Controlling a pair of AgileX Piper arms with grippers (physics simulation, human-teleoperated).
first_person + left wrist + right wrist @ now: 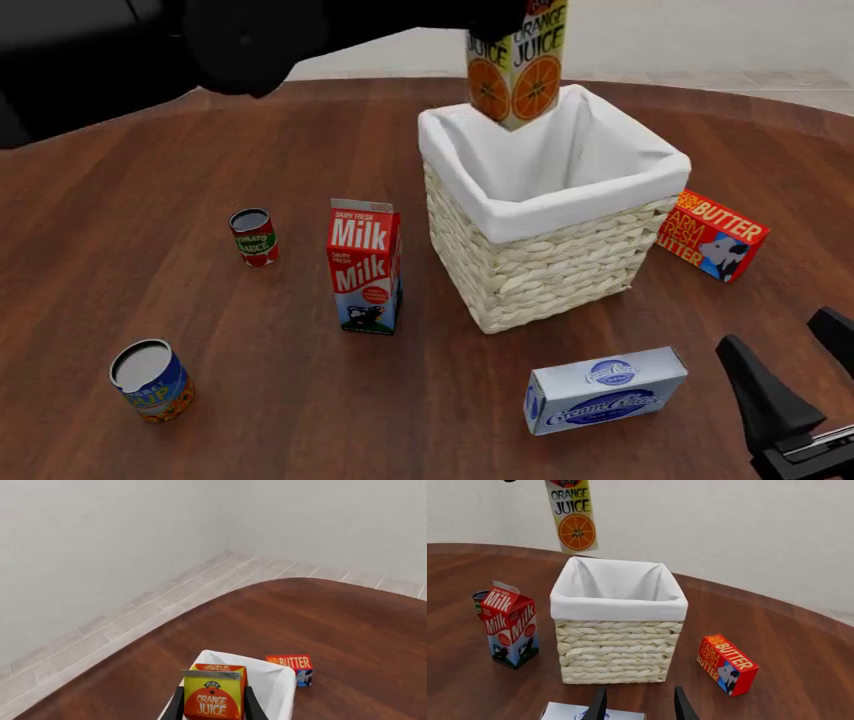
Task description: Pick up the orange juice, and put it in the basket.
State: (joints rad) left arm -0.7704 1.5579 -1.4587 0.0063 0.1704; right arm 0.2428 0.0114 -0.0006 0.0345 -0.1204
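Observation:
The orange juice [514, 70] is a yellow and orange carton held in the air above the far left rim of the basket [561, 270]. My left gripper [212, 706] is shut on the orange juice [215, 692], a finger on each side. In the right wrist view the orange juice [572, 515] hangs above the basket [617, 650]. The basket is pale wicker with a white liner [534, 215], and nothing shows inside it. My right gripper [637, 705] is open and empty, low at the near right [787, 400].
A Milk carton [364, 265] stands left of the basket. A tomato can [252, 236] and a blue-and-orange can [150, 380] stand further left. A butter box [710, 236] lies to the right, and a cream cheese box [603, 389] lies in front.

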